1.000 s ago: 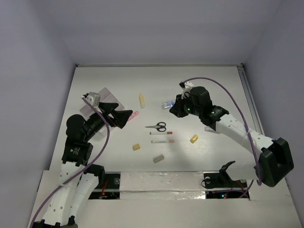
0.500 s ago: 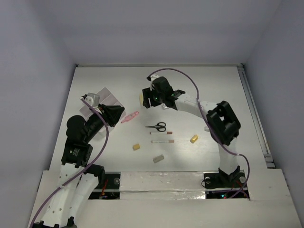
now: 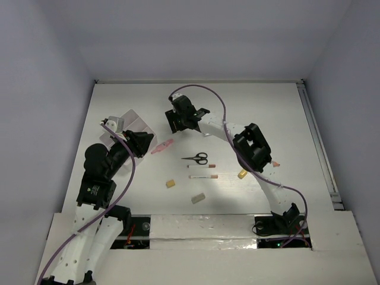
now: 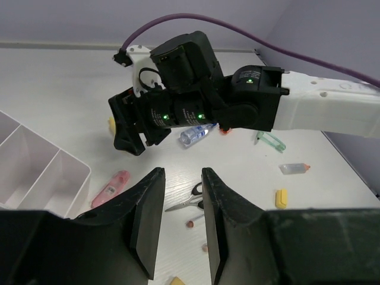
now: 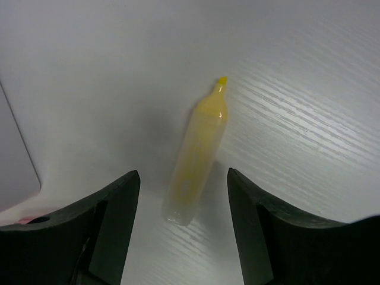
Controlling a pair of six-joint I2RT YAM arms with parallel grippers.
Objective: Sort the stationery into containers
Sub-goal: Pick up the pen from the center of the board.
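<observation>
The fingers [image 5: 113, 231] of the right gripper [image 5: 182, 173] are spread wide. A yellow marker [image 5: 199, 148] lies flat on the table [image 5: 297, 71] between them, with a gap on each side and its tip pointing away from the wrist. From above, this gripper [image 3: 177, 122] is seen reaching across to the far middle of the table [image 3: 267, 107], just right of the tray [image 3: 133, 122].

The left gripper [image 4: 181, 172] is held with its fingers [image 4: 145, 219] parted by a narrow gap, and nothing is gripped between them. It hangs beside the tray [image 4: 35, 172], whose white compartments are seen at the left of its wrist view. A pink marker [image 4: 110, 189] lies on the table just beside the tray's wall.

The scissors [image 3: 196, 158] are found near the middle of the table, with two pens [image 3: 203, 176] lying side by side just nearer the bases. A yellow block [image 3: 242, 174] is seen right of the pens, and two beige blocks [image 3: 170, 183] lie nearer the bases. No item can be seen in the visible compartments.
</observation>
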